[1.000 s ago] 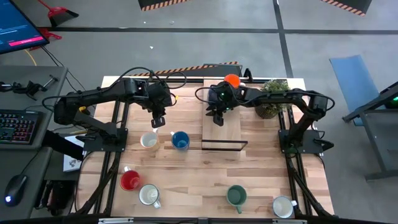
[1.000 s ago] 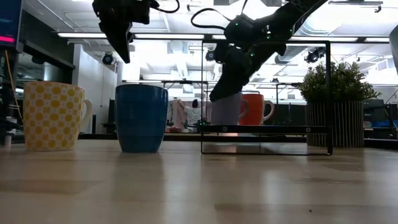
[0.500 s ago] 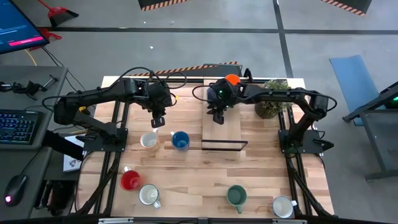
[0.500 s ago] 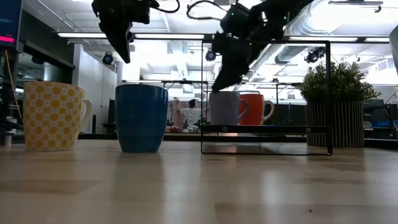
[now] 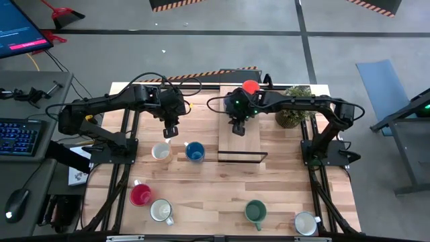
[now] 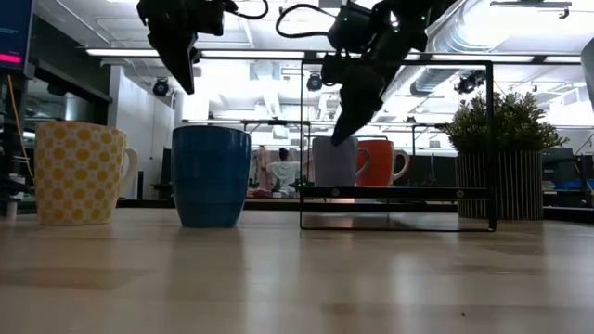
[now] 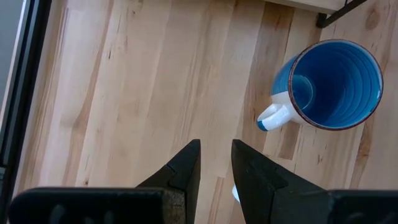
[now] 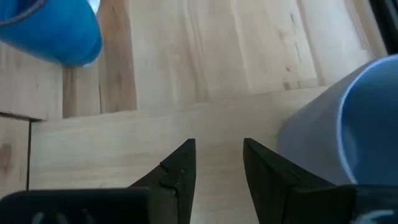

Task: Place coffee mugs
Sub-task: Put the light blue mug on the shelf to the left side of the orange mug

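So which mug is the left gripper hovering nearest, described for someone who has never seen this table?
Start at the raised wooden shelf in the table's middle. Just off its left front corner stand two mugs side by side, with the left gripper above them. The nearer is the cream mug, yellow-dotted on the outside, unlike the dark blue mug beside it.

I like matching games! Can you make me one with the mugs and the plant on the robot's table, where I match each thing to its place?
Things:
1. orange mug
2. dark blue mug
3. green mug
4. potted plant

Places:
A. near the table's front edge
B. beside the yellow-dotted mug
C. on the raised wooden shelf
D. at the table's back right, beside the shelf

Pairs: 1-C, 2-B, 3-A, 4-D
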Motion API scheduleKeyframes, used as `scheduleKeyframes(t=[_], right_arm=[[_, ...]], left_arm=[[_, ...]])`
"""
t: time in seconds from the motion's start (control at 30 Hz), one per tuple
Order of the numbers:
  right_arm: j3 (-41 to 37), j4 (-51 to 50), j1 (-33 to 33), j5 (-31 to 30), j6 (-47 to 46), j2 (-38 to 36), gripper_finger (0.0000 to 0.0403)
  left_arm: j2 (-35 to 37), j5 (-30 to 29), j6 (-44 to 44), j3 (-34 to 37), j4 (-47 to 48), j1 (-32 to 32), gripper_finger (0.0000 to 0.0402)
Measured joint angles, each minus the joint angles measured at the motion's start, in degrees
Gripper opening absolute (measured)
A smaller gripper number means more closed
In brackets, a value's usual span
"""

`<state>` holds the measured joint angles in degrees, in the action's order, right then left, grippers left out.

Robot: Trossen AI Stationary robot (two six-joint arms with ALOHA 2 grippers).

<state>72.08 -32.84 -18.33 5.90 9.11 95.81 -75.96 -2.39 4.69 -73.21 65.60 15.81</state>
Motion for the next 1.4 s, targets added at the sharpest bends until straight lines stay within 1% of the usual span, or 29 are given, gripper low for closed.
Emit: scheduleKeyframes(t=[0.27,0.53,0.93,1.07,1.13,1.3,1.4], right_arm=[[-0.01,0.35,-2.11,-2.22,2.33,0.00,0.0114],[-0.01,1.54,-4.64,-1.89,4.17,0.00,0.0114],[-0.01,6.40,-7.61,-1.17,5.92,0.43,0.0114],[-0.03,8.43,-8.34,-1.23,4.87,0.98,0.0114],[-0.03,8.89,-8.39,-0.72,4.39,0.98,0.0114],[-0.05,8.43,-7.76,3.61,3.38,-0.33,0.0114],[-0.05,6.42,-7.10,3.57,3.38,-1.16,0.0114]], left_arm=[[0.00,0.00,0.00,0.00,-0.32,0.02,0.0081],[0.00,0.02,0.00,0.00,-1.70,0.02,0.0081],[0.00,0.02,0.00,0.00,-2.68,0.02,0.0081],[0.00,0.02,-0.02,0.00,-2.68,0.02,0.0081],[0.00,0.02,0.00,0.00,-2.69,0.02,0.0081],[0.00,0.02,0.00,0.00,-2.70,0.02,0.0081],[0.00,0.02,0.00,0.00,-2.71,0.02,0.0081]])
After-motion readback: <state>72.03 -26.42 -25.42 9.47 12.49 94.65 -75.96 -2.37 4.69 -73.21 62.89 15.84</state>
